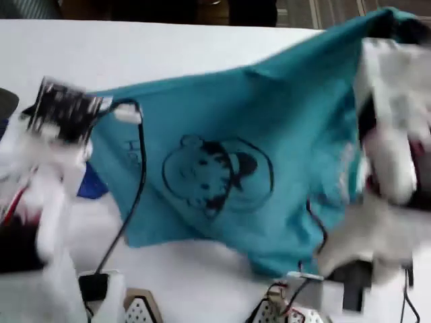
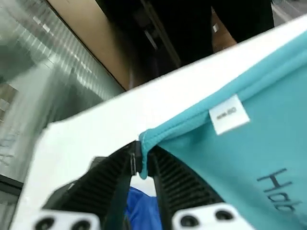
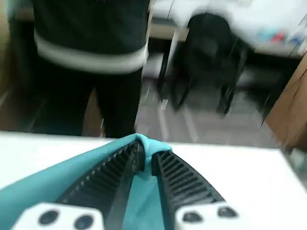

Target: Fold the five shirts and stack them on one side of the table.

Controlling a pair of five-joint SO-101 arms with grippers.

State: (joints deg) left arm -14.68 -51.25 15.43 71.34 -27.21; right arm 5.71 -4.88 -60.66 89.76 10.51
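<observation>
A teal shirt (image 1: 236,175) with a dark cartoon print hangs stretched in the air above the white table (image 1: 135,54), held up at two corners. My left gripper (image 2: 142,165) is shut on the shirt's hem corner (image 2: 146,139), near a small white label (image 2: 229,114); in the high view that arm (image 1: 64,114) stands at the left. My right gripper (image 3: 145,160) is shut on another bunched corner of the teal shirt (image 3: 148,143), and its arm (image 1: 390,134) rises at the right. Below the left gripper lies a bit of blue cloth (image 2: 141,208), also seen as blue cloth (image 1: 91,185) at the left.
Arm bases and cables (image 1: 121,296) sit along the table's near edge. A person in dark clothes (image 3: 91,52) stands beyond the far edge, with a dark chair (image 3: 206,52) behind. The table's far side is bare white.
</observation>
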